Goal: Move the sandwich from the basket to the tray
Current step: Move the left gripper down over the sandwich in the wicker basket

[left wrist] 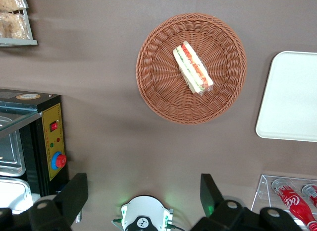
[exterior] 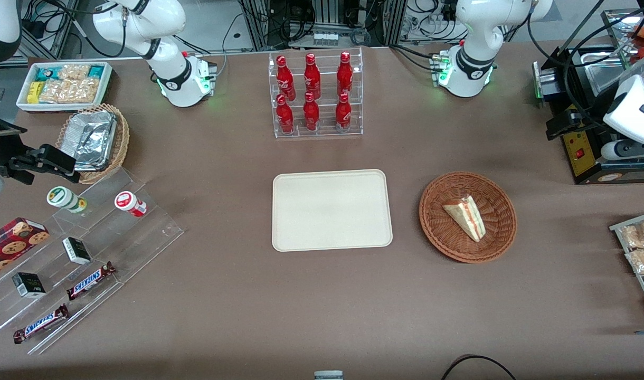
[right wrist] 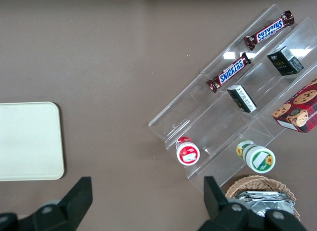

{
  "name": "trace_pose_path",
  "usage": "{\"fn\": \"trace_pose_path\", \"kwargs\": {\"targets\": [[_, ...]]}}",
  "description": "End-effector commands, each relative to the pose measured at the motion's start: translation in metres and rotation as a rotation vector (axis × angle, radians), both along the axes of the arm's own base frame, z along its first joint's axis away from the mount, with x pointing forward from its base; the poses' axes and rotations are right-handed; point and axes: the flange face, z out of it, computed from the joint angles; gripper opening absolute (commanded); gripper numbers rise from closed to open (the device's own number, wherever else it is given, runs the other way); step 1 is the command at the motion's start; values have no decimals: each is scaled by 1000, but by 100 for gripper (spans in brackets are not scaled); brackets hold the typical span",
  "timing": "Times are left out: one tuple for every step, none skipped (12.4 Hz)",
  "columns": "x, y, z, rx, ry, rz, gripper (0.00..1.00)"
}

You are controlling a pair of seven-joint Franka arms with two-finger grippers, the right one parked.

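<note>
The sandwich (exterior: pixel 465 216) (left wrist: pixel 193 70), a white-bread wedge with red and green filling, lies in the round reddish-brown basket (exterior: pixel 433 221) (left wrist: pixel 158 87). The cream tray (exterior: pixel 331 209) (left wrist: pixel 292 97) lies flat beside the basket, toward the parked arm's end, with nothing on it. My left gripper (exterior: pixel 562 125) (left wrist: pixel 142 191) hangs high over the table near the black appliance, farther from the front camera than the basket and well apart from it. Its fingers (left wrist: pixel 74 191) stand wide open with nothing between them.
A clear rack of red bottles (exterior: pixel 316 95) stands farther from the front camera than the tray. A black appliance (exterior: pixel 591 105) (left wrist: pixel 29 137) and a rack of snack packets (exterior: pixel 641 248) sit at the working arm's end. Clear snack steps (exterior: pixel 79 253) and a foil-filled basket (exterior: pixel 95 137) lie toward the parked arm's end.
</note>
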Motion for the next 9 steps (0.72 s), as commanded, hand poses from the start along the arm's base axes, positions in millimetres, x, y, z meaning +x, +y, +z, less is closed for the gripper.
{"fn": "trace_pose_path", "kwargs": {"targets": [[-6, -2, -2, 3, 29, -38, 100], [-5, -3, -9, 1, 47, -44, 100], [0, -10, -24, 4, 79, -59, 100], [3, -19, -36, 6, 101, -78, 100], [4, -21, -52, 5, 125, -81, 100], [8, -24, -68, 3, 134, -86, 100], [9, -32, -88, 5, 135, -103, 100], [11, -38, -108, 4, 114, -115, 100], [10, -39, -130, 4, 103, -120, 100]]}}
